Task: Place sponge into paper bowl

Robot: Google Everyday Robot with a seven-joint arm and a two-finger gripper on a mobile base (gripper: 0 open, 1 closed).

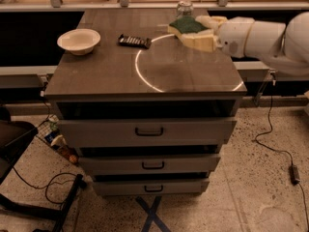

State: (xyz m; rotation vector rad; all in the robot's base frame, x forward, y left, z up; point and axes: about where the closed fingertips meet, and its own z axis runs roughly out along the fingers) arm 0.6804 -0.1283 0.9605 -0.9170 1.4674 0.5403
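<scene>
The sponge (189, 27), pale yellow foam with a dark green top, is held in my gripper (205, 30) and lifted above the right front part of the cabinet top (106, 71). The gripper comes in from the right on a white arm (260, 35), and its cream fingers (212, 21) are closed around the sponge. The paper bowl (78, 40), cream-white and empty, stands at the middle of the top's left edge, well to the left of the sponge.
A flat dark candy bar (134, 41) lies between bowl and sponge. A silver drink can (184, 8) stands at the back, partly behind the sponge. A white ring mark (145, 81) is on the top. Drawers (149, 129) are below; cables lie on the floor.
</scene>
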